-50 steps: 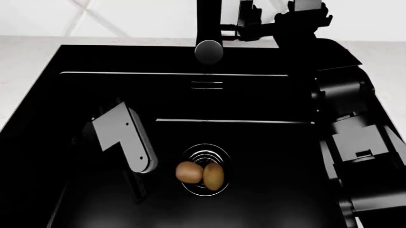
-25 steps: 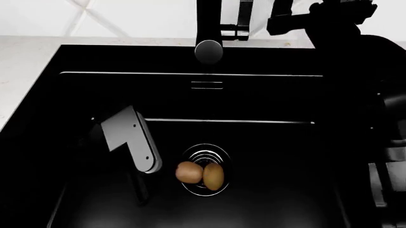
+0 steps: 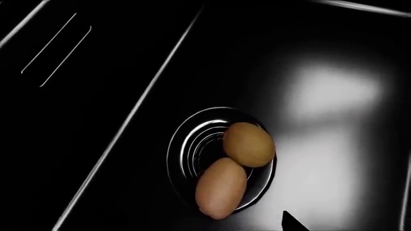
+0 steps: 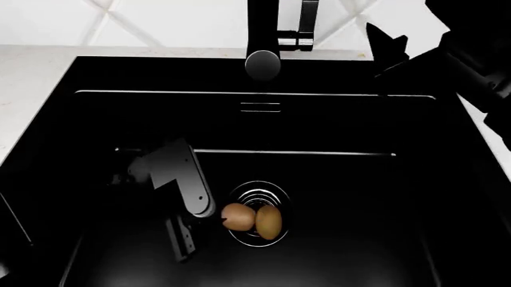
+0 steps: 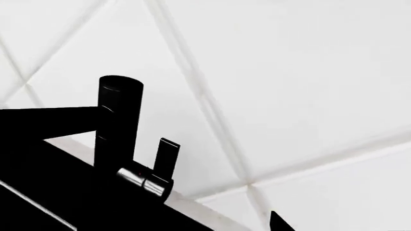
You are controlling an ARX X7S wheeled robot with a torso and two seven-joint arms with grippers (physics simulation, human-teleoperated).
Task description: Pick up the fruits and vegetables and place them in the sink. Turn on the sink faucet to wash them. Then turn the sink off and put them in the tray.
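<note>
Two fruits and vegetables lie touching on the round drain (image 4: 259,202) of the black sink (image 4: 343,197): the orange-tan piece (image 4: 236,216) (image 3: 221,188) and the olive-brown kiwi (image 4: 269,221) (image 3: 249,144). My left gripper (image 4: 182,240) hangs low in the basin just left of the orange-tan piece, open; one dark fingertip (image 3: 293,224) shows in its wrist view. The sink faucet (image 4: 262,36) (image 5: 119,122) stands at the back with its lever (image 5: 166,154) upright; no water shows. My right gripper (image 4: 386,43) is open, in the air right of the faucet. The tray is out of view.
White counter (image 4: 36,89) borders the sink's left side, and a white tiled wall (image 5: 289,72) rises behind the faucet. An overflow slot (image 4: 260,107) sits in the back wall of the basin. My right arm (image 4: 471,54) covers the sink's far right corner.
My right arm has pulled away from the faucet lever, up and to the right. My left gripper has slid right, closer to the two pieces on the drain.
</note>
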